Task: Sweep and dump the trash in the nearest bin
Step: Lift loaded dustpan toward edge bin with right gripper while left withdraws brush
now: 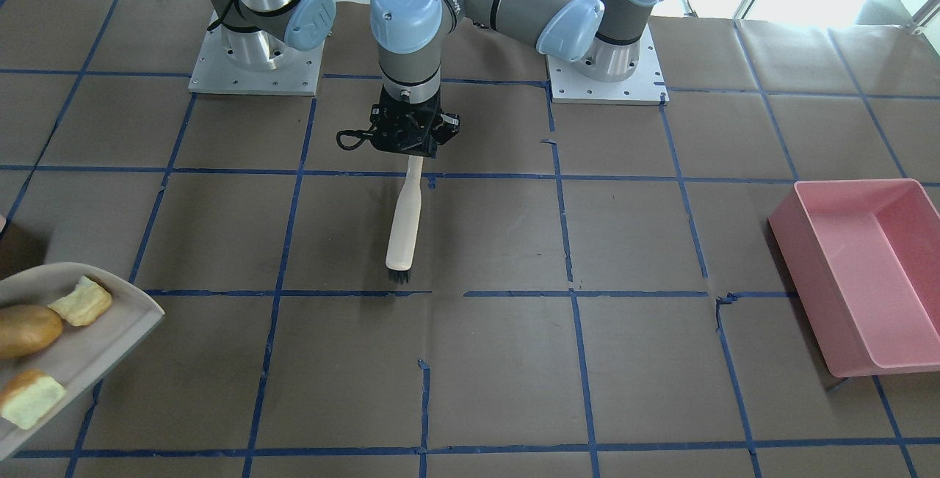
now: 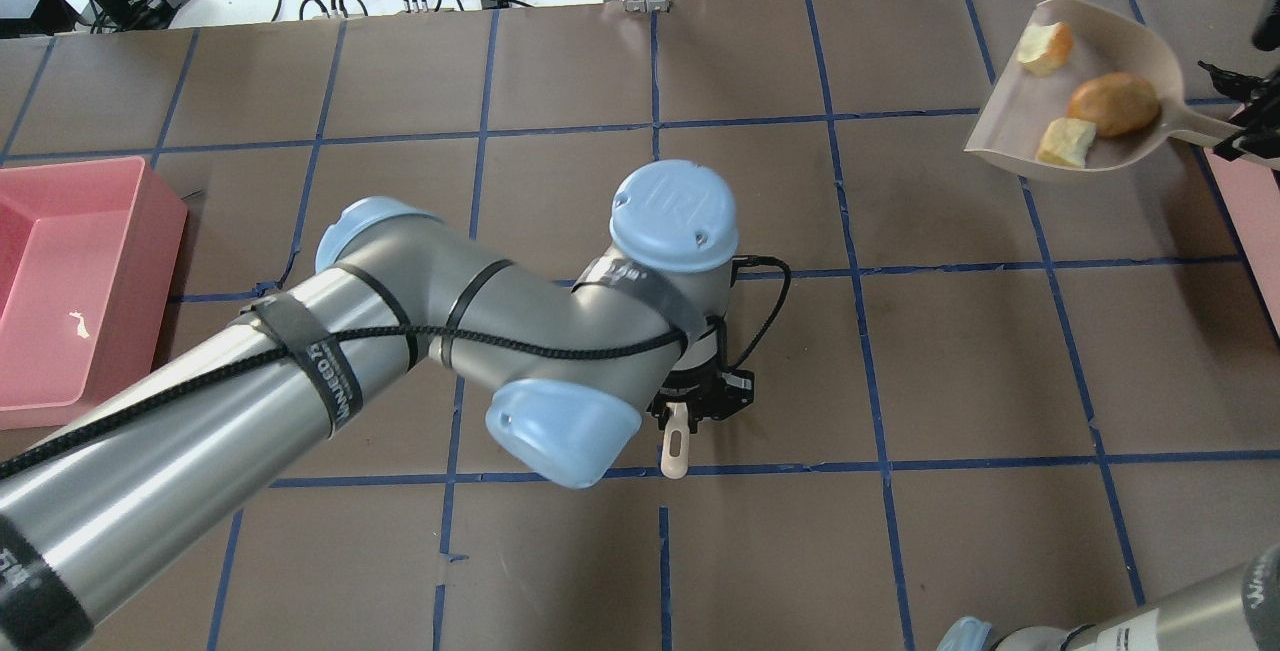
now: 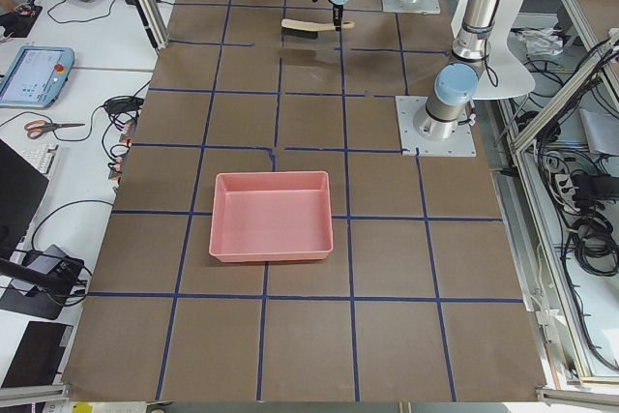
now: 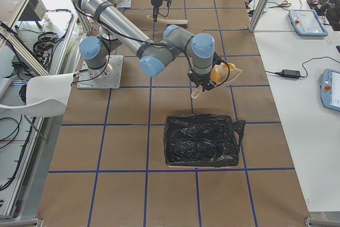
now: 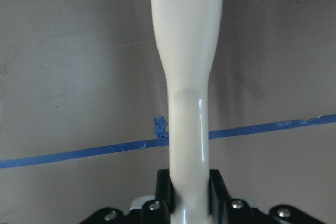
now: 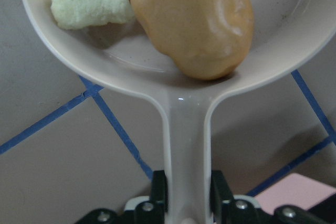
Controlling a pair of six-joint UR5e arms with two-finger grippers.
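Note:
The trash lies in a beige dustpan (image 2: 1100, 36): a brown potato-like lump (image 2: 1113, 103) and two pale foam chunks (image 2: 1045, 46) (image 2: 1066, 143). My right gripper (image 6: 186, 187) is shut on the dustpan's handle (image 6: 186, 135) and holds it beside the bin (image 4: 202, 142), which is lined with a black bag. A pink sliver of the bin's side shows at the overhead view's right edge (image 2: 1255, 201). My left gripper (image 1: 415, 155) is shut on the handle of a cream brush (image 1: 404, 225) with black bristles, mid-table.
A large pink tray (image 1: 866, 272) stands far off on the robot's left side of the table. The two arm bases (image 1: 602, 81) stand at the robot's edge. Blue tape lines grid the brown table.

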